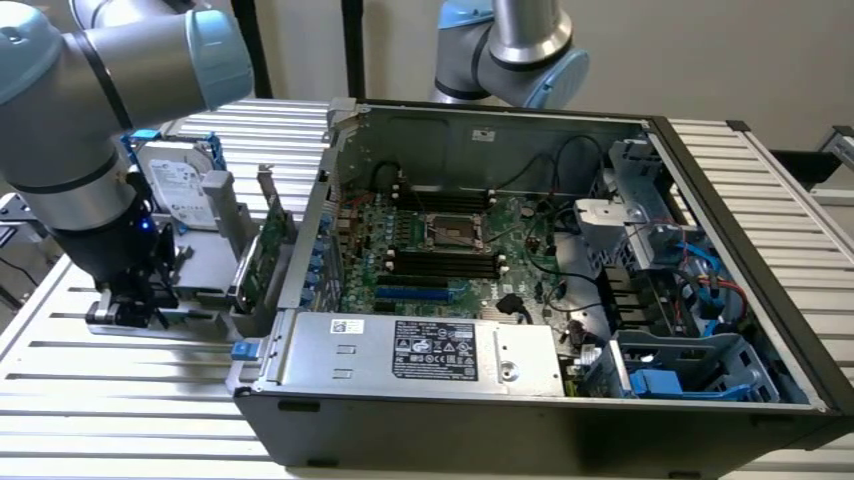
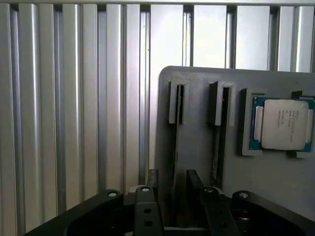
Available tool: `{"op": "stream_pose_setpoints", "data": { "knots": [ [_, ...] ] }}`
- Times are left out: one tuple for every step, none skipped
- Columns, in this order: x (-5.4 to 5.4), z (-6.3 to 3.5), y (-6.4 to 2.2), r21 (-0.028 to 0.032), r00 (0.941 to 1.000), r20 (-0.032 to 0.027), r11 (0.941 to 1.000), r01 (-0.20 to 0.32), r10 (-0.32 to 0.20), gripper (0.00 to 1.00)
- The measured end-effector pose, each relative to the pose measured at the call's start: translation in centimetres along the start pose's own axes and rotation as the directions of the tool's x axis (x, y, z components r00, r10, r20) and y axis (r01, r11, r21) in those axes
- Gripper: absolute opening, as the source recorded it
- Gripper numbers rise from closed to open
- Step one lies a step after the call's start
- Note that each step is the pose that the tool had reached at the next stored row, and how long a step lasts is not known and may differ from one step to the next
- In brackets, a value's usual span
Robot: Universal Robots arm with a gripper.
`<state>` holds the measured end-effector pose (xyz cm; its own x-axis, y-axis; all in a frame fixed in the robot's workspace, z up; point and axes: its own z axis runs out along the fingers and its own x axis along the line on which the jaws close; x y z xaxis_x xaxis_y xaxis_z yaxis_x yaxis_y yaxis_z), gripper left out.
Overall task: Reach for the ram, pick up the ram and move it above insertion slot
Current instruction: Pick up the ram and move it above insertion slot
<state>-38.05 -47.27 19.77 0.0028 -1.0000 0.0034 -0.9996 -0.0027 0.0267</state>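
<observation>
Pincer (image 2: 173, 181) stands part-open astride the ram (image 2: 175, 142) in its grey holder (image 2: 197, 142), holding nothing; closing off-centre could tilt or jam it there.

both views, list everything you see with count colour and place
slatted metal table: one, silver, under everything
open computer case: one, dark grey, on table
motherboard: one, green, inside case
boxy power supply: one, silver, inside case
flat hard drive: one, silver, beside case
plastic parts holder: one, grey, on table
thin ram sticks: two, green, in holder's slots
square processor chip: one, silver, in holder
robot arms: two, grey, exterior view's left and behind case
fingers: two, black, open, astride one ram stick
</observation>
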Motion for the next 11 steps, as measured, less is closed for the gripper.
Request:
{"op": "stream_pose_setpoints", "data": {
  "knots": [
    [0.00,0.00,0.02,-0.0001,1.0000,-0.0001,1.0000,0.000,0.000,0.36],
    [-0.02,0.00,0.04,0.0000,1.0000,0.0000,1.0000,0.000,0.000,0.36],
    [-0.05,0.01,0.06,0.0001,1.0000,0.0001,1.0000,0.000,0.000,0.36],
    [-0.08,0.01,0.08,0.0000,1.0000,0.0000,1.0000,0.000,0.000,0.36],
    [-0.11,0.03,0.09,0.0000,1.0000,0.0000,1.0000,0.000,0.000,0.36],
    [-0.14,0.04,0.12,0.0000,1.0000,-0.0001,1.0000,0.000,0.000,0.36],
    [-0.17,0.06,0.14,-0.0001,1.0000,-0.0001,1.0000,0.000,0.000,0.36],
    [-0.20,0.08,0.17,-0.0002,1.0000,-0.0002,1.0000,0.000,0.000,0.36],
    [-0.23,0.10,0.19,-0.0002,1.0000,-0.0002,1.0000,0.000,0.000,0.34],
    [-0.25,0.12,0.20,0.0000,1.0000,0.0000,1.0000,0.000,0.000,0.28],
    [-0.25,0.14,0.21,0.0000,1.0000,-0.0002,1.0000,0.000,0.000,0.28]
  ]
}}
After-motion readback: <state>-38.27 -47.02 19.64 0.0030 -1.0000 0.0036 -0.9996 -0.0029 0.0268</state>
